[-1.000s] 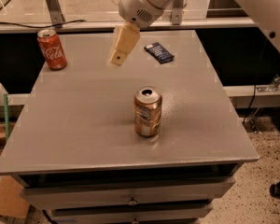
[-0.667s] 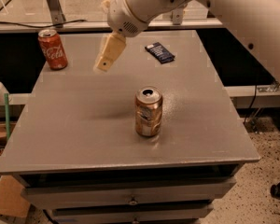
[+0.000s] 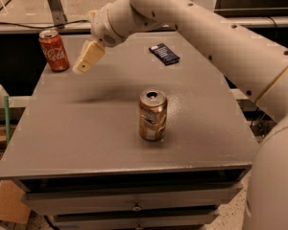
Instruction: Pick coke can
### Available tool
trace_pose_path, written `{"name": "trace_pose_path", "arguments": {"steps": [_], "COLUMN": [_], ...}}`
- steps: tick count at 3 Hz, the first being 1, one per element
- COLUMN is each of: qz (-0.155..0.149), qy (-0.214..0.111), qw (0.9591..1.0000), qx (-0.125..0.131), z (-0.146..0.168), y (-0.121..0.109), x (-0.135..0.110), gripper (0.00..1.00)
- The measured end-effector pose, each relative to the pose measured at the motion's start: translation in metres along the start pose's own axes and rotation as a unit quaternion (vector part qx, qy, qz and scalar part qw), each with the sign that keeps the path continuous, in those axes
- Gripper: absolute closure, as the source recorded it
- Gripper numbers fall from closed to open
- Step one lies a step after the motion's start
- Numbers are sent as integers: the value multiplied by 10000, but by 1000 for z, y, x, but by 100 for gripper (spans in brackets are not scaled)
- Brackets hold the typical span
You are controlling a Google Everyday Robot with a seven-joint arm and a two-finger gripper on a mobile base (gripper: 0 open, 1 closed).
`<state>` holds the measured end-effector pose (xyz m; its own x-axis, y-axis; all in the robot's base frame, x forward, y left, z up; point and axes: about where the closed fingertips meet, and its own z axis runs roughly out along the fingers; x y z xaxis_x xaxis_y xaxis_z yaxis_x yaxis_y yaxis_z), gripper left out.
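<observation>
- My hand [image 3: 84, 63] hangs over the far left part of the tabletop [image 3: 81, 133], tilted down and to the left. It is just to the right of the coke can [image 3: 54, 51] but not touching it.
- The hand is wide open. It stands apart from everything on the tabletop, so it grips nothing of the task yet.
- A second ago the hand was nearer the middle of the far edge, about above the dark blue packet's side. It has since swept steadily left, and the gap to the coke can has shrunk to a small one.
- I read that as the approach being nearly over, with the reach aimed at the right target.
- The coke can stands upright at the far left corner of the tabletop, close to the edge, and has not moved.
- The arm [image 3: 206, 30] stretches in from the right and passes over the dark blue packet [image 3: 164, 53], which lies flat near the far edge.
- The gold-brown can [image 3: 152, 115] stands upright near the middle, well apart from the hand and out of its path.
- My judgement is that the hand next needs to come down level with the coke can. It should do so gently, since a nudge could push the can off that corner.
</observation>
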<state>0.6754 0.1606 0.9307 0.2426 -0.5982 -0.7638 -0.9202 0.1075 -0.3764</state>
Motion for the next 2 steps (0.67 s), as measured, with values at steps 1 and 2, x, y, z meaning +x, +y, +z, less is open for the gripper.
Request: {"name": "trace_pose_path", "arguments": {"steps": [1,2], "qz": [104,265], "qy": [-269,-456], "qw": [9996,9982], "qx": [-74,-292], "z": [47,94], "y": [-16,-21], "x": [1,1], "gripper": [0,0]}}
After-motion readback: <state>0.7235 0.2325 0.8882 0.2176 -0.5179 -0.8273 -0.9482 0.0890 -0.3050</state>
